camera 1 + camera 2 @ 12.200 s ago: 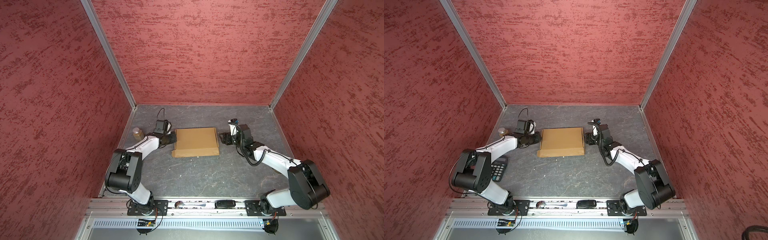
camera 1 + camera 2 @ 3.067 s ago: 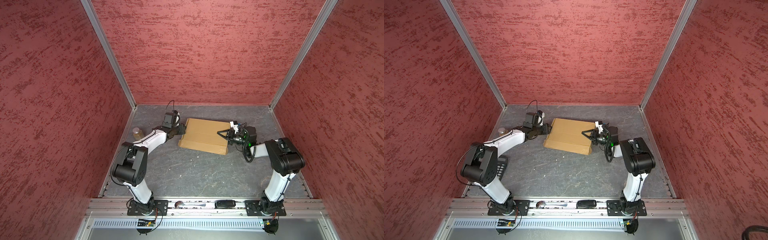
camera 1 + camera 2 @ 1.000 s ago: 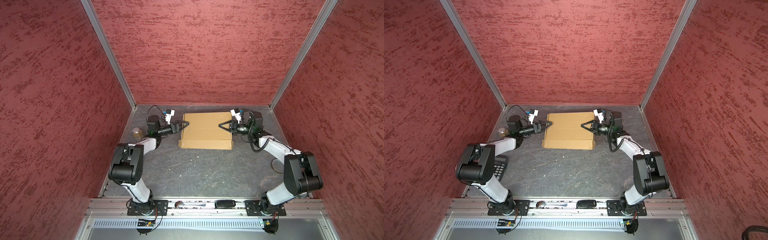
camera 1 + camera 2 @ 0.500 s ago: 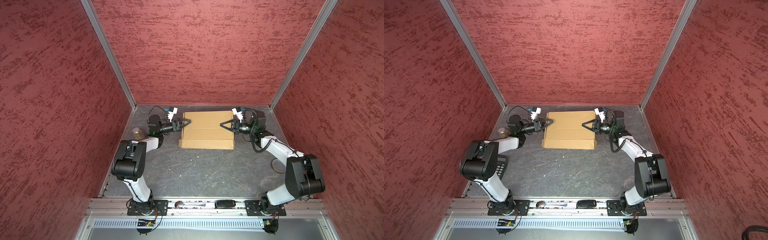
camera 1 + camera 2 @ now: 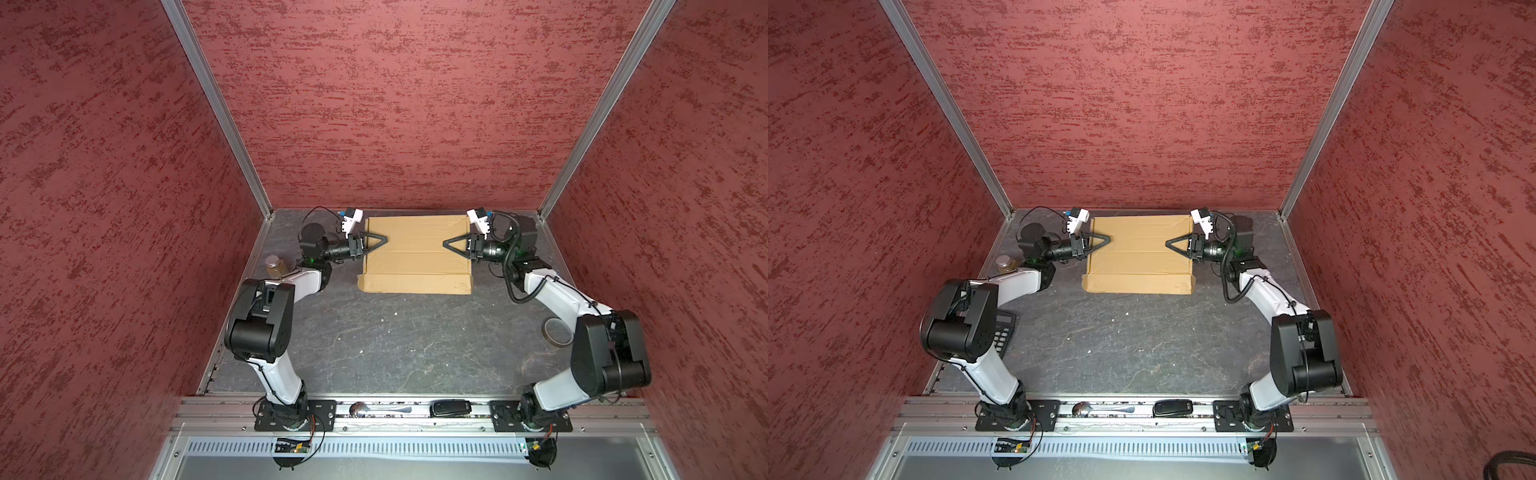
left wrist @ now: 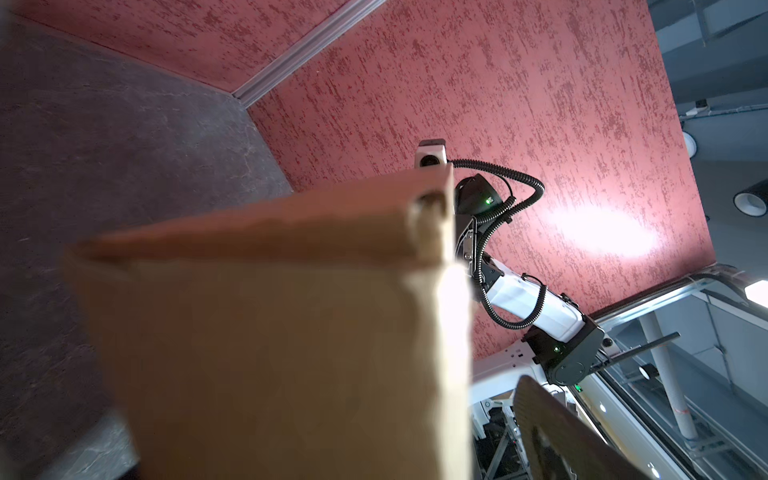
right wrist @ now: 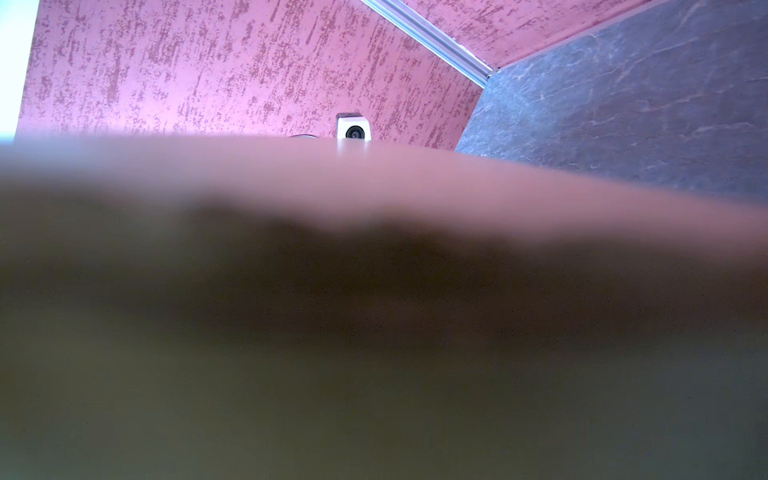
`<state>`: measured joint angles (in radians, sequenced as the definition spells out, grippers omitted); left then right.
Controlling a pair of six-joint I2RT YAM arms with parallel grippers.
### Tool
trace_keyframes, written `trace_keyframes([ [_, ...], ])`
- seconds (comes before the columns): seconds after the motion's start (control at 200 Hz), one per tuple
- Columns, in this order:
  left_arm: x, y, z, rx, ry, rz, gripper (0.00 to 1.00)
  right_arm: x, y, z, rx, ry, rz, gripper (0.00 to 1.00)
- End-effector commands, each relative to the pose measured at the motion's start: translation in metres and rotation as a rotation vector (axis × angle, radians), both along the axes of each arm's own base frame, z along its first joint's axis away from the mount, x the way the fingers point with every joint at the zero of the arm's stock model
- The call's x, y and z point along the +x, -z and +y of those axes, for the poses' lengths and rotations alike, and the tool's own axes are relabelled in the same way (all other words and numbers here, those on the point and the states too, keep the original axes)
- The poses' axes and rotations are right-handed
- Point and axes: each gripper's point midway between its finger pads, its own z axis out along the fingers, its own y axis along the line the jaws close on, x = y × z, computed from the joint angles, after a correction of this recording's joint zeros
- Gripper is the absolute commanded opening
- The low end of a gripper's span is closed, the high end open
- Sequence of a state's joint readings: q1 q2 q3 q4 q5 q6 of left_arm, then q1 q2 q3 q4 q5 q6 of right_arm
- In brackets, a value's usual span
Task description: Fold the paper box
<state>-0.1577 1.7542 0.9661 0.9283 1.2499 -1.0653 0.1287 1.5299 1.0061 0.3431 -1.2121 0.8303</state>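
The paper box is a tan cardboard mailer with its lid down, held up in the air well above the table, toward the back wall. My left gripper straddles its left edge, open. In the left wrist view a gap shows between the box and one of the fingers. My right gripper straddles the right edge, its upper finger lying on the lid, shut on the box. Blurred cardboard fills the right wrist view and hides the jaws.
A small jar stands by the left wall near my left arm. A calculator lies under the left elbow. A tape roll lies by the right arm. A spoon and a black device rest on the front rail.
My left gripper has moved right, so its upper finger now reaches over the box's left edge. The box and the right gripper have shifted slightly toward the back wall.
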Motion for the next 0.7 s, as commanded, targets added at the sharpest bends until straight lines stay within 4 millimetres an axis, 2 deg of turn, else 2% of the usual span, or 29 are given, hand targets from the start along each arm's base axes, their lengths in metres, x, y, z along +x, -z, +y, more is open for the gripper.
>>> trace_keyframes([
  [0.0, -0.006, -0.006, -0.008, 0.003, 0.045, -0.015, 1.0, -0.002, -0.023, 0.0, 0.019, -0.039, -0.089, 0.36],
  [0.24, -0.015, -0.011, -0.025, 0.001, 0.106, -0.043, 0.94, 0.0, -0.021, 0.0, 0.006, -0.038, -0.087, 0.36],
  [0.491, -0.019, -0.009, -0.027, -0.005, 0.142, -0.058, 0.84, 0.003, -0.021, -0.001, 0.008, -0.039, -0.074, 0.36],
  [0.696, -0.019, -0.007, -0.028, -0.004, 0.159, -0.06, 0.79, 0.004, -0.023, -0.002, 0.001, -0.036, -0.08, 0.36],
])
